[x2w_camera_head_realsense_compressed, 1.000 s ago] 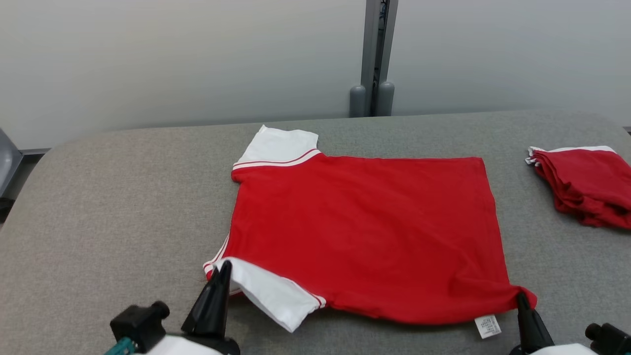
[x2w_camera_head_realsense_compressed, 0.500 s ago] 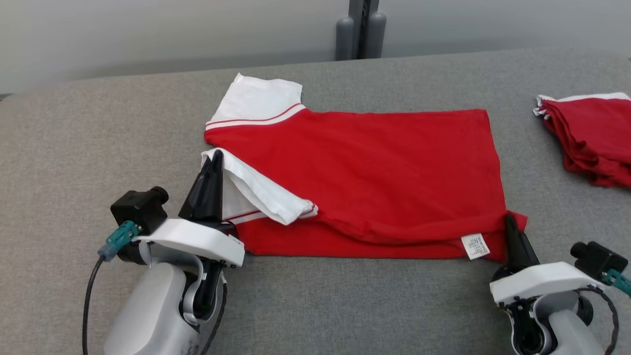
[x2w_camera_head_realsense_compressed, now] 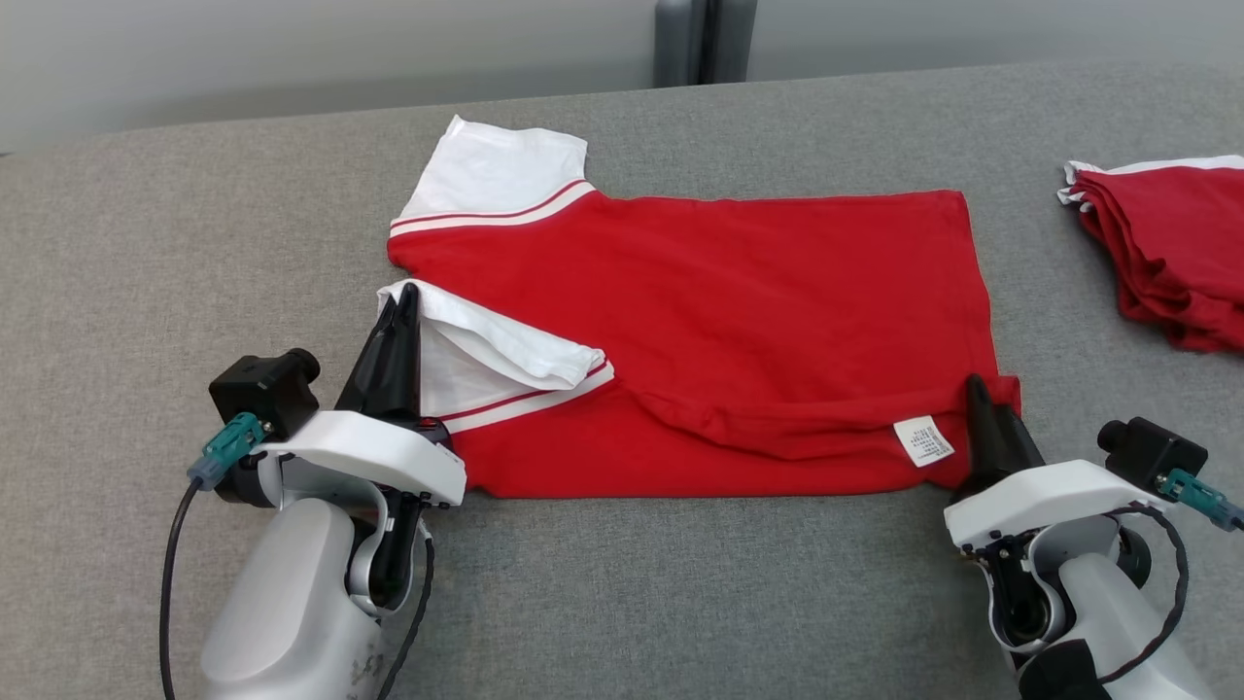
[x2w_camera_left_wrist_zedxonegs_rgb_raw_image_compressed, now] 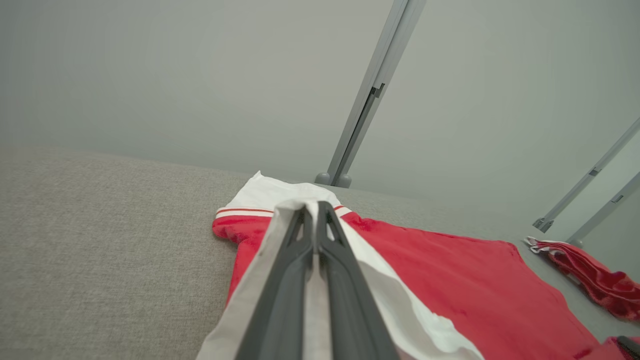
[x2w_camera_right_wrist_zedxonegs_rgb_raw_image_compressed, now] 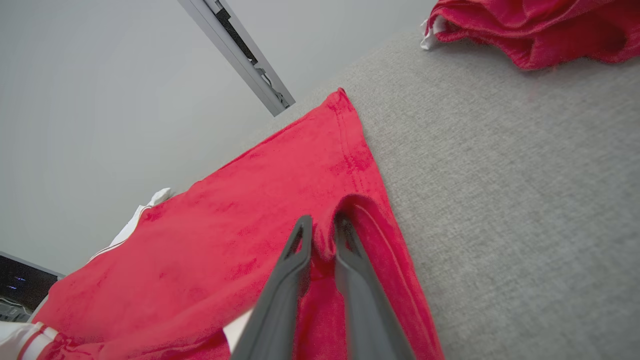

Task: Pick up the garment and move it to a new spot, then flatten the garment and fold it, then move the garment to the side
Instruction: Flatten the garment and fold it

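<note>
Left hand (x2w_camera_head_realsense_compressed: 403, 297) is clamped tight on the white sleeve (x2w_camera_head_realsense_compressed: 486, 342) of the red shirt (x2w_camera_head_realsense_compressed: 758, 282), which lies spread on the grey bench (x2w_camera_head_realsense_compressed: 146, 243) ahead of both hands, its near edge doubled back over the body between them. Right hand (x2w_camera_head_realsense_compressed: 975, 384) has its fingers only narrowly apart, a pinch of the red hem caught between them, and the white label (x2w_camera_head_realsense_compressed: 923, 439) sits just beside it on its inner side. Well off to the outer side of that hand lies a pile of red cloth (x2w_camera_head_realsense_compressed: 1166, 253), apart from the shirt.
</note>
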You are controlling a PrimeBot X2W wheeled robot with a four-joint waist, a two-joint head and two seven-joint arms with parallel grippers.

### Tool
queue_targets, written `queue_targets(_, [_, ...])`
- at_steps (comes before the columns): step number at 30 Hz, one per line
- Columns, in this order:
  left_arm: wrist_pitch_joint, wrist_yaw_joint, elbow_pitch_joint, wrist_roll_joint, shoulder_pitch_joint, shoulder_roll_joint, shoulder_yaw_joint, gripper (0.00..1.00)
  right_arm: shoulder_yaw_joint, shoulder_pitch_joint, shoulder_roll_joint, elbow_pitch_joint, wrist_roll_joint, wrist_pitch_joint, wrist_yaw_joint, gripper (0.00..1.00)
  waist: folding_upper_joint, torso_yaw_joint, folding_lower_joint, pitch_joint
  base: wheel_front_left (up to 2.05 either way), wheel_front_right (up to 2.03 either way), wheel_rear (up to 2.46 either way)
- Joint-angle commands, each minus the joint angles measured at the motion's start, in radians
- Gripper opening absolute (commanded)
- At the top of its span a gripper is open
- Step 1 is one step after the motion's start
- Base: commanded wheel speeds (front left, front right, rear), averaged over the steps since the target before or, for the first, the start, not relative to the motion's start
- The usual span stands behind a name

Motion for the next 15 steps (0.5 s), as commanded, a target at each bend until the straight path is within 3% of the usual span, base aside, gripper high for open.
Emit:
queue_targets(1, [-0.005,-0.005,-0.006,0.011,-0.014,0.003,0.005,1.0,-0.004,-0.011,-0.007,-0.006,-0.007,-0.01,0.001,1.0,0.0,0.001,0.0,-0.005,0.0,0.0,0.0])
queue_targets(15, [-0.005,-0.006,-0.09,-0.023,0.139,0.003,0.005,1.0,-0.114,0.073,-0.006,-0.173,-0.145,-0.009,0.001,1.0,0.0,0.02,0.0,-0.074,0.0,0.0,0.0])
